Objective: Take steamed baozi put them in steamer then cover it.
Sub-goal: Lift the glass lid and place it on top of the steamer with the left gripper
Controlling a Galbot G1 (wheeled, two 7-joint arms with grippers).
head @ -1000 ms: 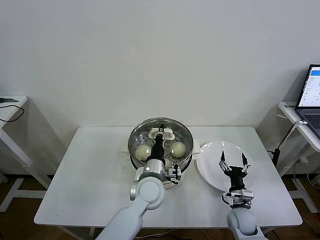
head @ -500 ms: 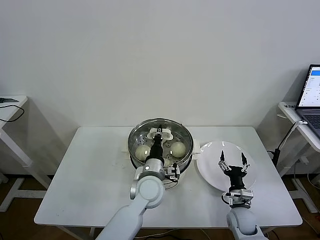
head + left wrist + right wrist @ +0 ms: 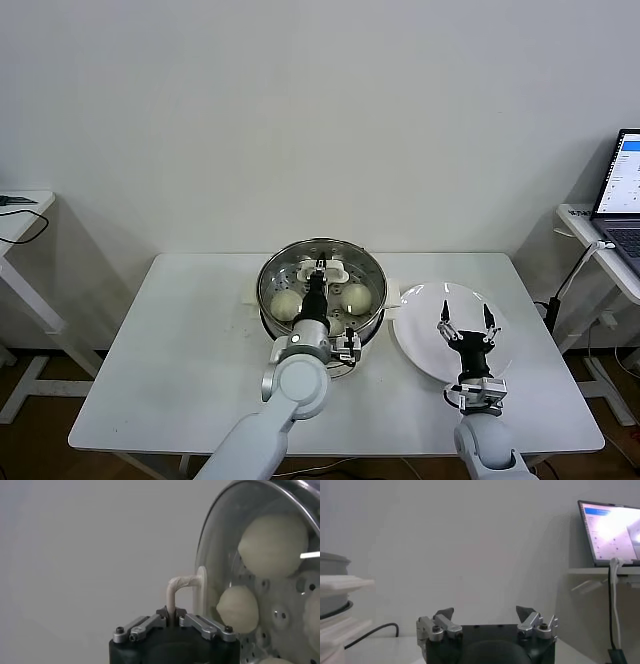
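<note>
The steamer [image 3: 300, 335] stands at the middle back of the table, with cream-white baozi [image 3: 286, 304] [image 3: 357, 297] inside under the clear glass cover [image 3: 365, 270]. My left gripper [image 3: 319, 268] is shut on the cover's cream-white handle [image 3: 180, 585] and holds the cover on the steamer's rim. In the left wrist view the baozi [image 3: 274, 537] [image 3: 238, 609] show through the glass [image 3: 225, 540]. My right gripper [image 3: 467, 320] is open and empty above the white plate [image 3: 420, 330]; its jaws [image 3: 485, 614] stand wide apart.
The white plate lies right of the steamer. A laptop [image 3: 622, 195] stands on a side table at the far right and also shows in the right wrist view [image 3: 612, 527]. Another side table [image 3: 20, 215] stands at the far left.
The left gripper and the cover shifted very slightly over the steamer. The right arm has not moved.
</note>
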